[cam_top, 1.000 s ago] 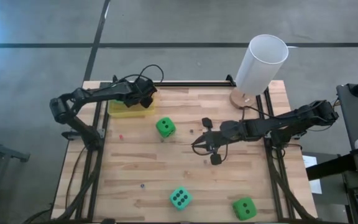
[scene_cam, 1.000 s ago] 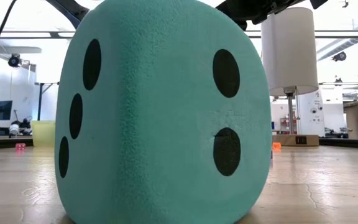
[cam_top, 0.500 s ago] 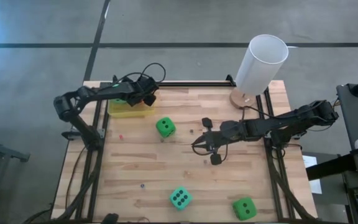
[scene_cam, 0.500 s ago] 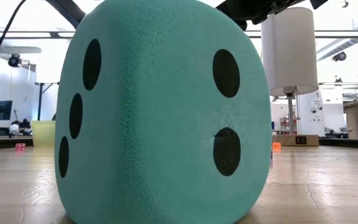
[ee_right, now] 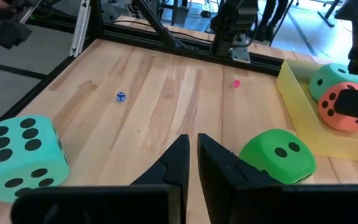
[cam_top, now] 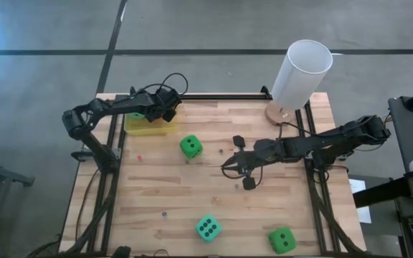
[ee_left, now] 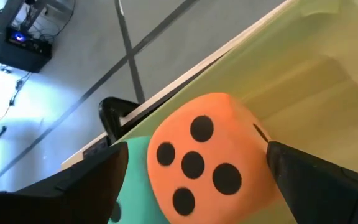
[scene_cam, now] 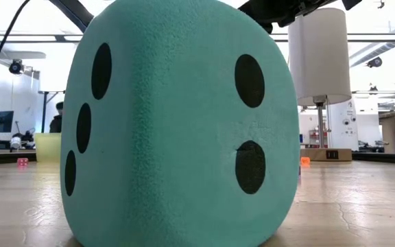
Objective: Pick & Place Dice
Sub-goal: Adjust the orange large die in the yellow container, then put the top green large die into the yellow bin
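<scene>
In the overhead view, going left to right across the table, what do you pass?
Yellow tray under the left end effector → green die → teal die → right end effector → second green die.

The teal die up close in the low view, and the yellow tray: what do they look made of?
The teal die looks like soft foam: matte, finely pebbled skin, rounded edges, flat black pips. The tray looks like thin translucent plastic: smooth, slightly glossy walls with light showing through. It holds an orange die between the left gripper's fingers.
</scene>
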